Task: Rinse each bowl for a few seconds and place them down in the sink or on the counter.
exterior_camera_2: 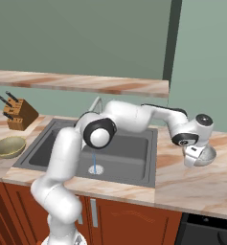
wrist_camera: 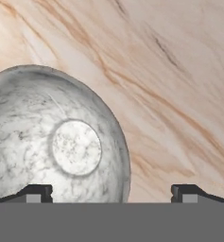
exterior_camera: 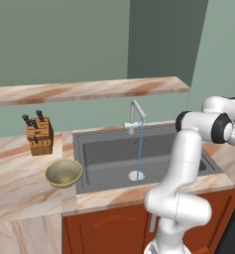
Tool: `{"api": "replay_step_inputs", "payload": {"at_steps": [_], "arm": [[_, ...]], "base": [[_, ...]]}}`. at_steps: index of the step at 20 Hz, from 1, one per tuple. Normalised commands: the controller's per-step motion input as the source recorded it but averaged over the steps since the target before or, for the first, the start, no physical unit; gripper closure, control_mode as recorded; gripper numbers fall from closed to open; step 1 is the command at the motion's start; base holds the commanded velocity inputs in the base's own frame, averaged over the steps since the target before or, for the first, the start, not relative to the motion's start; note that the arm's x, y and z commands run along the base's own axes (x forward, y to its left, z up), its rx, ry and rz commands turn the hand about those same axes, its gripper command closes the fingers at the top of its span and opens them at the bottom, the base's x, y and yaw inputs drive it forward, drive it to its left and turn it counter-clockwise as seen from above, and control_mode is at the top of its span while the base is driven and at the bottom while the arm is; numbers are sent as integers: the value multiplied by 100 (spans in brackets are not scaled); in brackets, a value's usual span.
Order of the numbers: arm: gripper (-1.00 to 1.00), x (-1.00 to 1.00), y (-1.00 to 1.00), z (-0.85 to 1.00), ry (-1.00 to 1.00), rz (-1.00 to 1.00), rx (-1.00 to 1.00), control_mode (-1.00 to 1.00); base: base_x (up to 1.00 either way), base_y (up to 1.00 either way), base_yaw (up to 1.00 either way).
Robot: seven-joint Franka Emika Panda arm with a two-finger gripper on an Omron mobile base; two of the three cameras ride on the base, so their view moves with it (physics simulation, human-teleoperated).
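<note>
The marbled table (exterior_camera: 25,193) carries the dark sink (exterior_camera: 109,161), where water runs from the faucet (exterior_camera: 135,116) onto the drain. The olive-gold bowl (exterior_camera: 63,172) sits left of the sink, just before the knife block (exterior_camera: 39,135). The grey bowl (wrist_camera: 52,146) rests on the table right of the sink, under the fingers (wrist_camera: 112,193), spread wide and gripping nothing.

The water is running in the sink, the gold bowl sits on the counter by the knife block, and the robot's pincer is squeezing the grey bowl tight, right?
Almost. The pincer isn't squeezing the grey bowl. The hand view shows its jaws wide open, straddling the bowl's rim on the counter. The rest is right: water runs into the sink, and the gold bowl sits by the knife block.
</note>
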Motion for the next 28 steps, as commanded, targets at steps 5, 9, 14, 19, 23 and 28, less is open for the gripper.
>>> {"api": "replay_step_inputs", "payload": {"at_steps": [5, 9, 14, 19, 23, 28], "arm": [[-100, 12, -18, -20, 3, 0, 3, -100], [-100, 5, -24, -22, 3, 1, 2, -100], [-100, 10, -12, -19, 2, 2, 3, -100], [-100, 18, -2, -19, 2, 2, 4, -100], [100, 20, -1, -20, 3, 2, 4, -100], [100, 14, -1, -10, 3, 2, 3, -100]], "base": [[0, 0, 0], [0, 0, 0], [0, 0, 0], [0, 0, 0], [0, 0, 0], [0, 0, 0]]}}
